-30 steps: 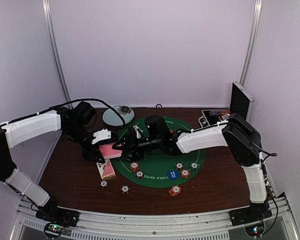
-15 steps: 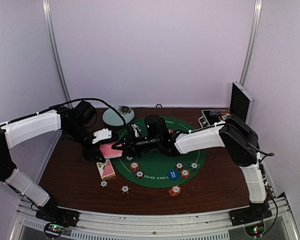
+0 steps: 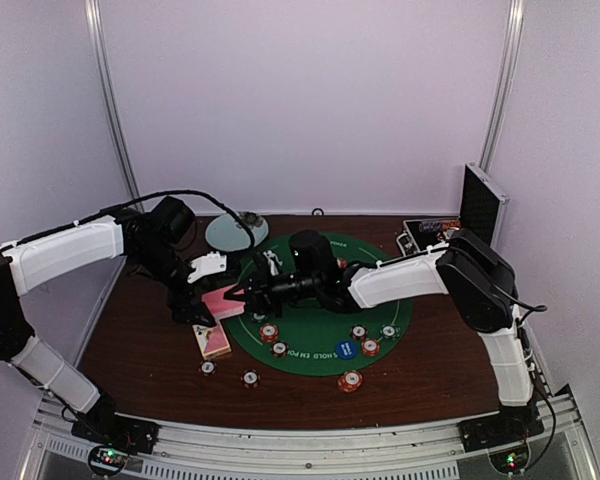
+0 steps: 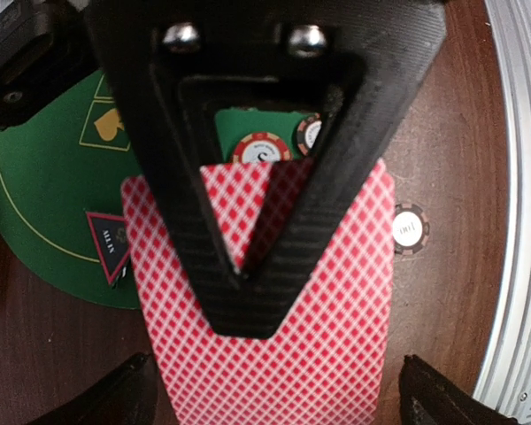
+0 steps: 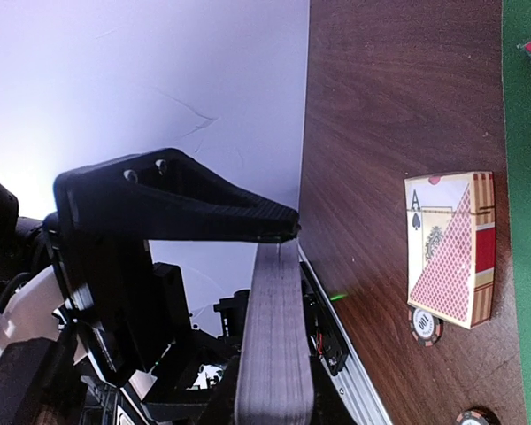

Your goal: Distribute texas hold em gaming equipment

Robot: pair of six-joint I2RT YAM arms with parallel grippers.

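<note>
A deck of pink-backed playing cards (image 3: 220, 300) hangs above the table's left part, between my two grippers. My right gripper (image 3: 242, 292) is shut on it. In the right wrist view the deck's grey edge (image 5: 274, 372) sits clamped in the right gripper (image 5: 279, 292), under the upper finger (image 5: 203, 204). My left gripper (image 4: 279, 394) stands wide open around the deck (image 4: 336, 336), its fingertips (image 4: 124, 394) off both sides. Striped poker chips (image 3: 269, 332) and a blue disc button (image 3: 345, 349) lie on the green mat (image 3: 320, 315). A red-black triangle marker (image 4: 108, 243) lies at the mat's edge.
A card box (image 3: 212, 340) lies on the wood just below the deck, with loose chips (image 3: 208, 367) near it. A pale round plate (image 3: 235, 230) sits at the back left. The metal case (image 3: 477, 205) stands open at the back right.
My left gripper has opened and let go of the deck. The right gripper's jaws have closed on it. The left wrist has drawn slightly back.
</note>
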